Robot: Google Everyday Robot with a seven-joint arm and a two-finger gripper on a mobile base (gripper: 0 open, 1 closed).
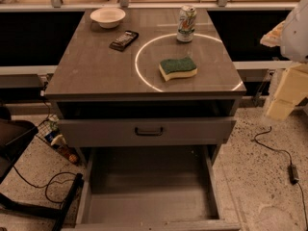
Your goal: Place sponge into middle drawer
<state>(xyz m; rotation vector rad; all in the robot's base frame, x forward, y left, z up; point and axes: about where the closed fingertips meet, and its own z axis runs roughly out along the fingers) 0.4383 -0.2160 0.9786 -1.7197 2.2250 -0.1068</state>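
The sponge (178,68), dark green on top with a pale yellow body, lies flat on the grey cabinet top (91,66), right of centre inside a bright ring of light. Below, the middle drawer (149,182) is pulled out towards me, and its plain grey floor is bare. My gripper (283,100) shows as pale cream parts at the right edge of the view, beside the cabinet's right front corner, well right of the sponge and slightly lower in the view. Nothing shows in it.
A white bowl (108,17), a dark flat packet (123,40) and a drinks can (186,23) stand on the back of the cabinet top. A drawer front with a dark handle (148,131) sits above the open drawer. Cables (279,153) lie on the floor.
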